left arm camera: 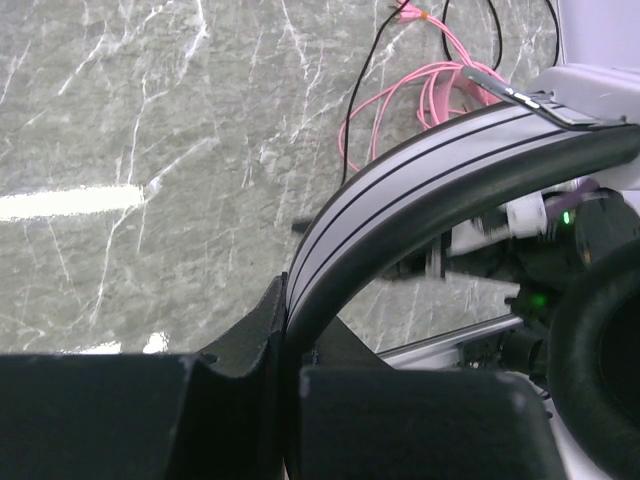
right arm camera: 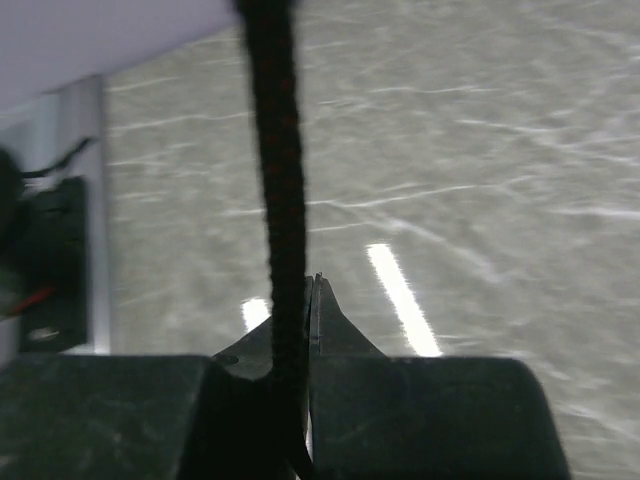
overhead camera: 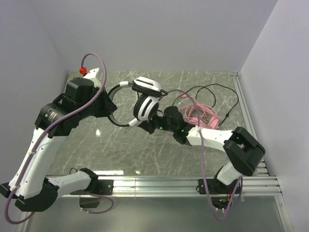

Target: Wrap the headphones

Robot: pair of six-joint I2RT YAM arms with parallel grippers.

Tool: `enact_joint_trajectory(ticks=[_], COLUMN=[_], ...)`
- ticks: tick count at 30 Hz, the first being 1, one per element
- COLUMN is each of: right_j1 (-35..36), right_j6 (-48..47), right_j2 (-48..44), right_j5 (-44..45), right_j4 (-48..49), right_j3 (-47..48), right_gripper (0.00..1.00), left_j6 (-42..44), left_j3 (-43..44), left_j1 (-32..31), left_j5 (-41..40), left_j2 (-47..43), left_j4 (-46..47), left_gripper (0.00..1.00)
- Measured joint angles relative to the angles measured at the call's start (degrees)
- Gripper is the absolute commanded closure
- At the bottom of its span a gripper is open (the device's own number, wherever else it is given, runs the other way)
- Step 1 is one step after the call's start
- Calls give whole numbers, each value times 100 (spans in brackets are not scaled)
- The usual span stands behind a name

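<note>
The black-and-white headphones (overhead camera: pixel 147 96) hang above the middle of the table. My left gripper (overhead camera: pixel 108 104) is shut on their grey-and-black headband (left arm camera: pixel 420 170), which runs up out of the jaws (left arm camera: pixel 290 330); one black ear cup (left arm camera: pixel 600 370) shows at the right. My right gripper (overhead camera: pixel 153 124) sits just below the ear cups. Its jaws (right arm camera: pixel 313 295) are pressed together, with the black cable (right arm camera: pixel 275 150) running straight up from between the fingers. A tangle of pink cable (overhead camera: pixel 198 113) lies on the table behind the right arm. A pink headset shows in the tangle.
Loose loops of the black cable (overhead camera: pixel 212 89) lie at the back right beside the pink cable (left arm camera: pixel 420 90). An aluminium rail (overhead camera: pixel 183 183) runs along the table's near edge and another (overhead camera: pixel 244 106) along the right side. Grey walls close in the back and both sides.
</note>
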Motion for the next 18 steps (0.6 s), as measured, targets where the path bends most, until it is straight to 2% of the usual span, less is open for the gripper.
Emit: enact_joint_trajectory(ticks=[6,11,18], right_j1=[566,1165,1974], right_j6=[597,979,1165], right_j2=[-365,-826,-1506], right_j5=[-490,-776,-625], right_j4=[155,651,756], right_j3=[-520,-1364,-1707], right_gripper=[100,100,100], left_j6=[-15,-26,-46], left_j3=[-262,-317,-490], left_j1=[0,0,0], left_j5=[4,-20,-166], left_j2=[4,22,15], left_j4=[234,236,387], left_gripper=[100,100,100])
